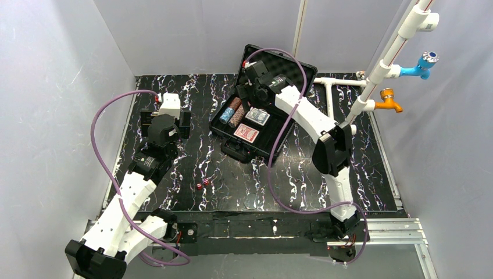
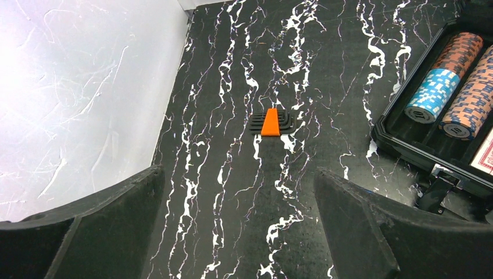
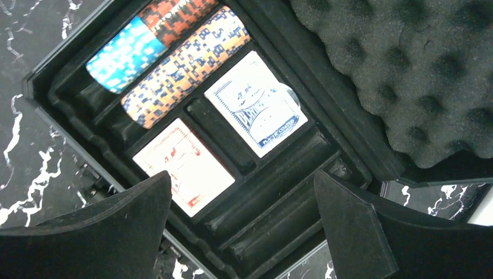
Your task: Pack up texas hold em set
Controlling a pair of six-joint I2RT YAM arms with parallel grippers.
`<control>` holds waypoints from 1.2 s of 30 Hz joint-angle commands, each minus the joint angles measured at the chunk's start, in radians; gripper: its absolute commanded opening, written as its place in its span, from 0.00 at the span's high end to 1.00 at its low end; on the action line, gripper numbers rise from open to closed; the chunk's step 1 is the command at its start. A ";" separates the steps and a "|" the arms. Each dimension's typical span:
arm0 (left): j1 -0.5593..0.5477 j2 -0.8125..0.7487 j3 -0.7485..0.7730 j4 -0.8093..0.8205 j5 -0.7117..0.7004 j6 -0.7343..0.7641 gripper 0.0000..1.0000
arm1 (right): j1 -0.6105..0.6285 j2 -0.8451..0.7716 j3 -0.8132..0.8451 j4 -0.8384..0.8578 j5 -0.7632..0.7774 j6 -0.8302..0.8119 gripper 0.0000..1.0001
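Note:
The black case lies open at the back centre, its foam-lined lid tipped up behind. In the tray lie a blue and red chip stack, a brown chip stack, a blue card deck and a red card deck. The long slots beside the decks hold nothing. My right gripper hovers open above those slots, gripping nothing. Small red dice lie on the table in front of the case. My left gripper is open over bare table left of the case.
A white pipe frame with a blue tap and an orange tap stands at the back right. A small orange-and-black holder lies ahead of my left gripper. White walls close in the left, back and right sides.

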 commanded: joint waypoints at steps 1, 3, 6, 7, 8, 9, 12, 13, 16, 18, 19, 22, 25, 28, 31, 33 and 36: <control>-0.004 -0.006 0.027 -0.005 0.008 0.004 0.01 | 0.014 -0.112 -0.077 0.036 0.014 0.006 0.00; -0.004 -0.005 0.028 -0.005 0.010 0.002 0.01 | 0.026 -0.150 -0.108 0.039 0.012 0.012 0.00; -0.003 -0.003 0.028 -0.006 0.013 0.002 0.01 | 0.049 -0.205 -0.142 0.042 0.009 0.038 0.00; -0.004 -0.002 0.029 -0.008 0.013 0.001 0.01 | 0.056 -0.222 -0.154 0.044 0.002 0.051 0.00; -0.005 -0.004 0.029 -0.008 0.014 0.000 0.01 | 0.066 -0.244 -0.174 0.052 -0.004 0.063 0.00; -0.005 -0.004 0.029 -0.009 0.013 -0.001 0.01 | 0.076 -0.269 -0.198 0.062 -0.007 0.077 0.00; -0.007 -0.003 0.029 -0.009 0.010 -0.008 0.01 | 0.115 -0.350 -0.302 0.096 -0.020 0.113 0.00; -0.009 -0.001 0.031 -0.010 0.008 -0.012 0.01 | 0.128 -0.375 -0.343 0.105 -0.023 0.125 0.00; -0.009 -0.005 0.036 -0.018 0.020 -0.041 0.01 | 0.166 -0.451 -0.464 0.118 -0.019 0.177 0.00; -0.009 -0.006 0.036 -0.016 0.033 -0.049 0.01 | 0.194 -0.500 -0.547 0.120 -0.010 0.212 0.00; -0.009 -0.002 0.040 -0.020 0.036 -0.056 0.01 | 0.209 -0.526 -0.591 0.121 -0.001 0.235 0.00; -0.009 0.005 0.050 -0.033 0.047 -0.082 0.01 | 0.262 -0.591 -0.710 0.124 0.008 0.286 0.00; -0.009 0.008 0.052 -0.032 0.063 -0.092 0.01 | 0.322 -0.637 -0.813 0.128 0.018 0.335 0.00; -0.008 0.006 0.047 -0.025 0.066 -0.090 0.01 | 0.376 -0.677 -0.904 0.148 0.032 0.370 0.00; -0.008 0.002 0.035 -0.006 0.061 -0.081 0.00 | 0.431 -0.715 -1.004 0.195 0.042 0.397 0.00; -0.008 -0.003 0.029 0.000 0.059 -0.082 0.01 | 0.456 -0.728 -1.041 0.206 0.049 0.419 0.00; -0.008 -0.007 0.025 0.008 0.059 -0.086 0.00 | 0.515 -0.730 -1.073 0.204 0.077 0.448 0.00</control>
